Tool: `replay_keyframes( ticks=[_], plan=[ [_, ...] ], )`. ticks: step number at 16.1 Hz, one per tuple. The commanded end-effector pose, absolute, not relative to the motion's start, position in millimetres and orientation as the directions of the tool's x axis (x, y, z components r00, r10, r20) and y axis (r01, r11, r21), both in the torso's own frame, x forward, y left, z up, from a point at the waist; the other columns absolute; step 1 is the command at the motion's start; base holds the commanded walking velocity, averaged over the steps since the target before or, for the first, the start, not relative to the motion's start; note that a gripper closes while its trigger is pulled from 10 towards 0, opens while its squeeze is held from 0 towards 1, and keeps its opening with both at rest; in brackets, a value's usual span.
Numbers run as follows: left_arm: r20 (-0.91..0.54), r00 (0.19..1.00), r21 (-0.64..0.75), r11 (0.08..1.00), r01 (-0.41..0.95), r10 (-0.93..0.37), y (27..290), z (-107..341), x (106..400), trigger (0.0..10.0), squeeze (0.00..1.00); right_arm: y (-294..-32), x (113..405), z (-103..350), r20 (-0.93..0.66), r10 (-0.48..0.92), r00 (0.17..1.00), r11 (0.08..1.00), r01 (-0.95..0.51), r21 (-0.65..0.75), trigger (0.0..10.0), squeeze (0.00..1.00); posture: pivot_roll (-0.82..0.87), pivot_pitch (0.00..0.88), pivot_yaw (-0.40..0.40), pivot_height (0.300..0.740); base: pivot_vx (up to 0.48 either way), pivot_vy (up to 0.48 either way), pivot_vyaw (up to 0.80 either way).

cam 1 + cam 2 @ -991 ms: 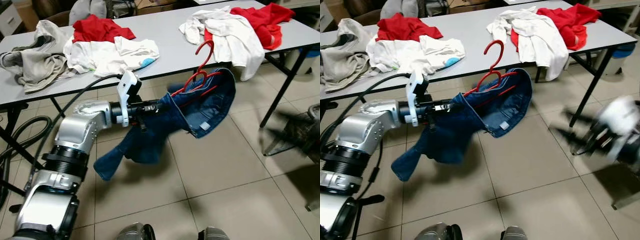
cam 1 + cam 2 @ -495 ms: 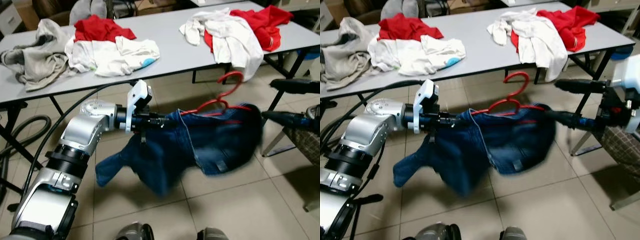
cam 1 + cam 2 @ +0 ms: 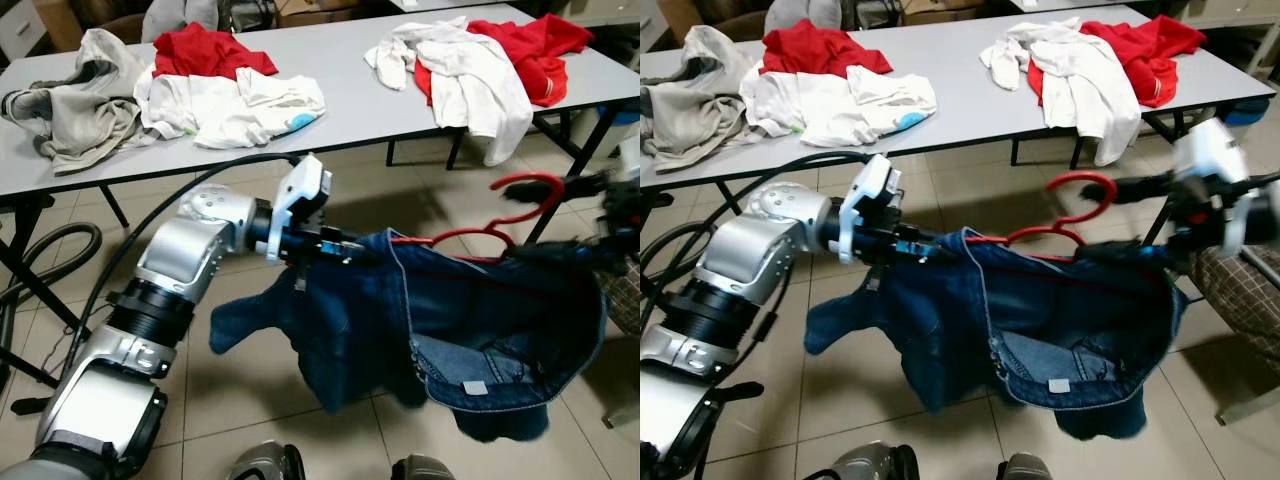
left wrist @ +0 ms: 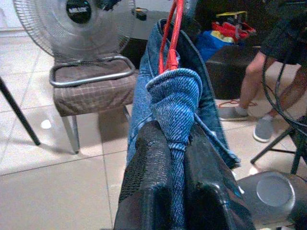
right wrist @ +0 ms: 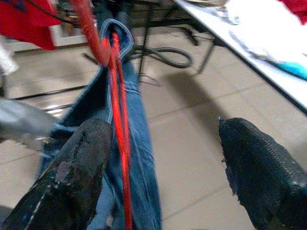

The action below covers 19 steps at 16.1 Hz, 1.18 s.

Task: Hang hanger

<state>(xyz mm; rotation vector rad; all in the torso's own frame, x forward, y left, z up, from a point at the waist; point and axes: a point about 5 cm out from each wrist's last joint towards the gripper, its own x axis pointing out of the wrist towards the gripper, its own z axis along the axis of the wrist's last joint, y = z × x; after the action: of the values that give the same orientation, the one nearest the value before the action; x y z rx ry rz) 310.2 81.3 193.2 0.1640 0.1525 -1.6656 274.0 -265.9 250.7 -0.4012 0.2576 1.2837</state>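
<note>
The left gripper (image 4: 180,158) is closed on a fold of the waistband of the blue jeans (image 3: 440,330), and in the left wrist view the denim sits pinched between its two black fingers (image 4: 148,177). The silver left arm (image 3: 190,270) reaches forward over the tiled floor (image 3: 250,400), in front of the grey bench (image 3: 350,90).

The red hanger (image 3: 1065,225) runs inside the waistband of the jeans, and its hook stands up above the denim at the robot's right. The jeans are stretched out between the two grippers, with the waist opening facing the camera and one leg hanging down near the left arm.

The right gripper (image 5: 163,163) is open, with its fingers spread wide. One finger is just beside the red bar of the hanger and the denim edge; I cannot tell if it touches them.

On the bench lie heaps of clothes: a grey garment (image 3: 70,100), red (image 3: 205,50) and white shirts (image 3: 235,100) at the left, and a white (image 3: 470,75) and red pile (image 3: 545,45) at the right. In the left wrist view a standing fan (image 4: 72,24), a stool (image 4: 91,88) and a person's legs (image 4: 259,91) are seen.
</note>
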Motion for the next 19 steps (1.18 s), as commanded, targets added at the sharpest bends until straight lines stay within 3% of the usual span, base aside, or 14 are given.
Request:
replay_keyframes(
  ticks=[1,2,4,5,19],
  plan=[
    [-0.192,-0.114,0.037,-0.123,0.992,-0.975,76.8,206.3,313.5,0.0,0.0,-260.0,276.1,253.6,-0.41,0.887,0.212,0.17,-0.976,-0.138,10.0,0.0,-0.2,0.0,0.062,0.74,0.0,0.0,0.0],
    [-0.196,-0.119,0.037,-0.129,0.991,-0.973,75.4,206.2,314.3,0.0,0.0,-256.7,277.3,254.3,-0.403,0.896,0.187,0.15,-0.981,-0.122,9.0,0.0,-0.2,0.0,0.064,0.74,0.0,0.0,0.0],
    [-0.195,-0.127,0.034,-0.136,0.99,-0.972,74.1,206.5,314.5,0.0,0.0,-255.5,277.4,252.3,-0.419,0.895,0.155,0.129,-0.988,-0.089,4.5,0.0,-0.21,0.0,0.068,0.74,0.0,0.0,0.0],
    [-0.189,-0.141,0.036,-0.151,0.988,-0.972,72.5,208.3,313.8,0.0,0.0,-255.4,278.5,246.2,-0.451,0.881,0.14,0.125,-0.99,-0.062,0.0,0.0,-0.21,0.0,0.07,0.74,0.0,0.0,0.0],
    [-0.194,-0.144,0.042,-0.155,0.987,-0.97,70.5,210.4,316.1,0.0,0.0,-251.0,289.3,237.7,-0.503,0.858,0.104,0.127,-0.992,0.011,0.0,0.0,-0.21,0.0,0.068,0.74,0.0,0.0,0.0]
  ],
)
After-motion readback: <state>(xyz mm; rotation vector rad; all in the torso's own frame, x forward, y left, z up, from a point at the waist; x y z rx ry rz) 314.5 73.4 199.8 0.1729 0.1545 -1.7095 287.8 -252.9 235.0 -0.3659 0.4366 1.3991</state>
